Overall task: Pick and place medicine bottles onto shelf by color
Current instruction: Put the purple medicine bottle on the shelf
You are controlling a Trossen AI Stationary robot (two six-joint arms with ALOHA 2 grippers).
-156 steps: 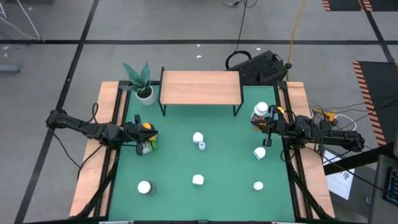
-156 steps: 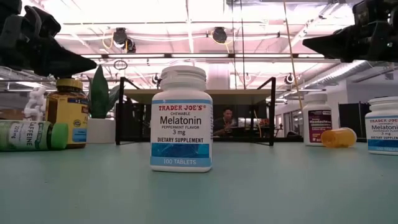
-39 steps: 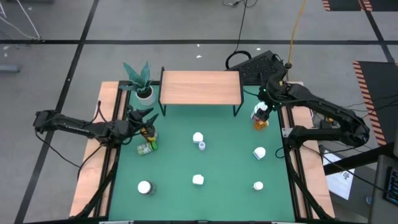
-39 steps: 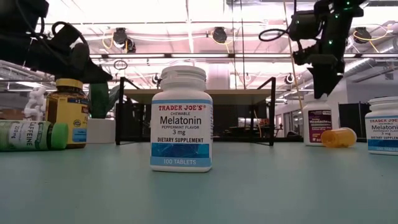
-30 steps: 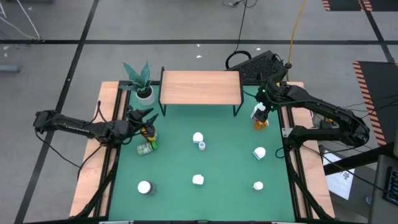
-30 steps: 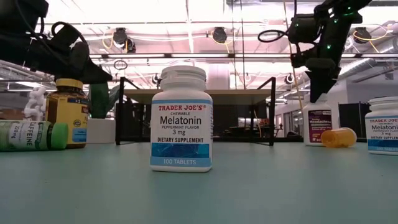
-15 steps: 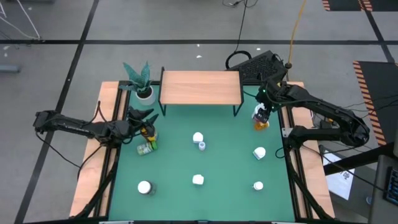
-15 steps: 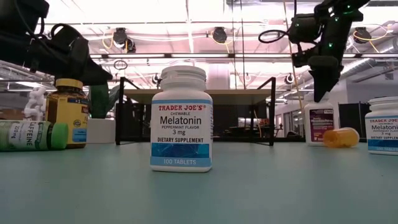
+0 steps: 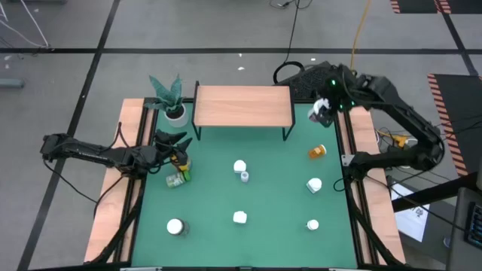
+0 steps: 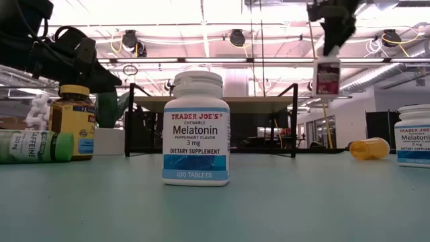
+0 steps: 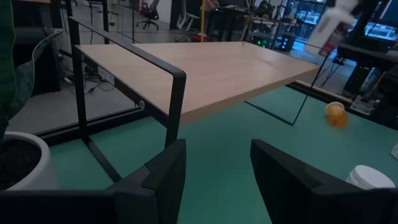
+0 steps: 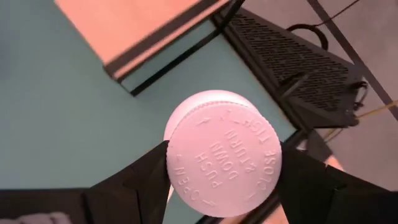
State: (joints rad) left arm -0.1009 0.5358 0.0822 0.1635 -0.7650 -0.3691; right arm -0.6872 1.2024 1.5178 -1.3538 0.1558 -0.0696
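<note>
My right gripper (image 9: pixel 325 105) is high above the table's far right corner, shut on a white medicine bottle (image 10: pixel 327 75) with a dark pink label. An orange bottle (image 9: pixel 317 152) lies on its side below it. The shelf (image 9: pixel 242 105) stands on thin black legs at the far middle. My left gripper (image 11: pixel 217 168) is open at the table's left, level, facing the shelf, with nothing between its fingers. It stands just above an amber bottle with a yellow cap (image 9: pixel 178 156), and a green bottle (image 9: pixel 178 178) lies beside that. My right gripper pinches the white bottle at its top, one finger (image 12: pixel 143 180) on either side just under the white cap (image 12: pixel 224 152). The fingers come from above, slanting down. The bottle hangs upright below them, lifted clear of the table.
White bottles stand about the green mat: one at the middle (image 9: pixel 239 166) with a tiny one beside it, one at the right (image 9: pixel 313 184), and three along the near side (image 9: pixel 239 217). A potted plant (image 9: pixel 172 96) stands left of the shelf. Wooden rails run along both table sides.
My right gripper has risen steeply from beside the orange bottle, taking the white bottle with it. The bottle stood on the table half a second ago and now hangs upright, its base at about shelf height. The orange bottle stays on the mat.
</note>
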